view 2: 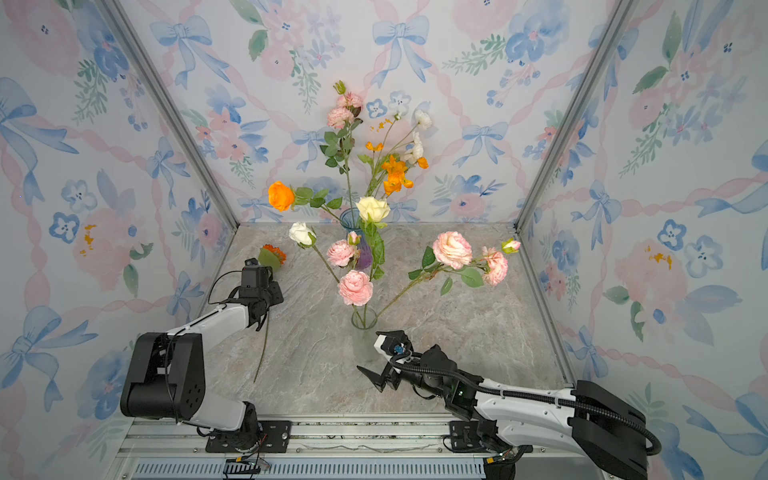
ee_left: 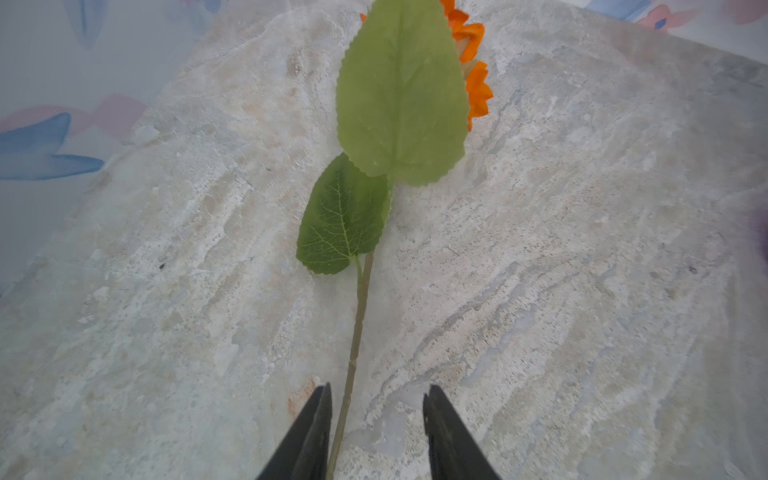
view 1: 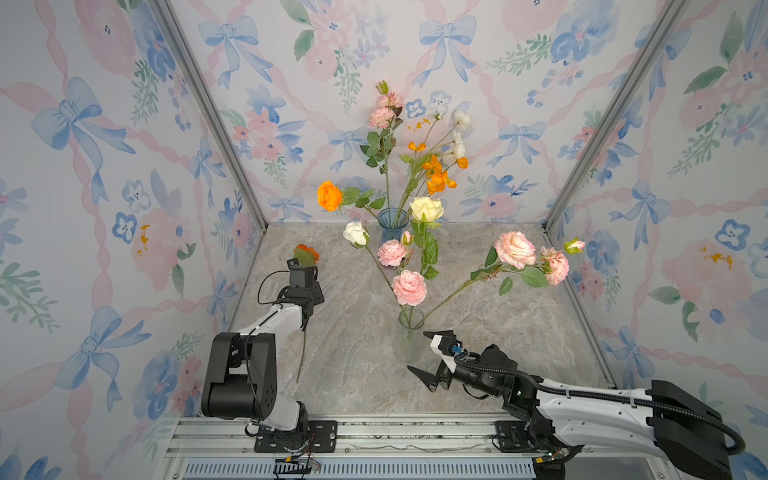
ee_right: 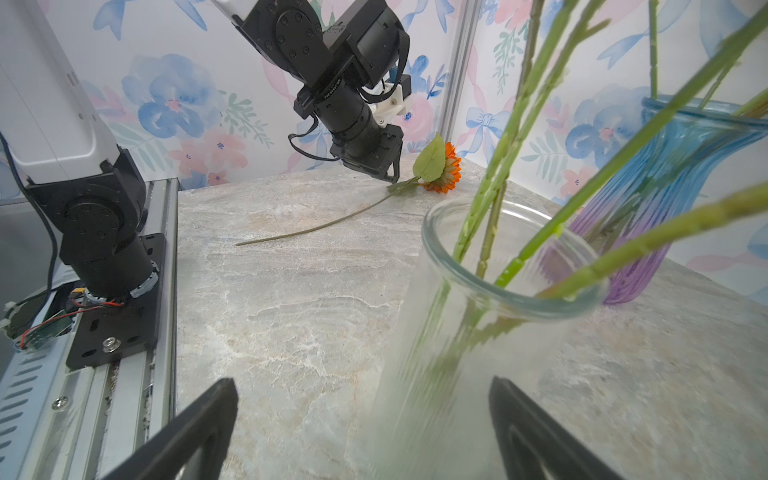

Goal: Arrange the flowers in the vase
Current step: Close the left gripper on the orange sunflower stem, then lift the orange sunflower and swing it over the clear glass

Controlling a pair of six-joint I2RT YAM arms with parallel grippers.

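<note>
left fingers [ee_left: 313, 432] partly open around thin green stem [ee_left: 360, 316] of orange sunflower [ee_left: 476, 89] | right fingers [ee_right: 203, 415] wide near clear glass vase [ee_right: 415, 353] | risk: stem may slip; bumped vase may tip

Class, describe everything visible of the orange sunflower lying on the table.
The sunflower lies on the marble-look table, on the left side. Its orange head, at the far end, is half hidden by two serrated green leaves that look like fabric. A long, thin, bare stem runs toward the front. The left gripper has its open jaws astride the stem without clamping it.
</note>
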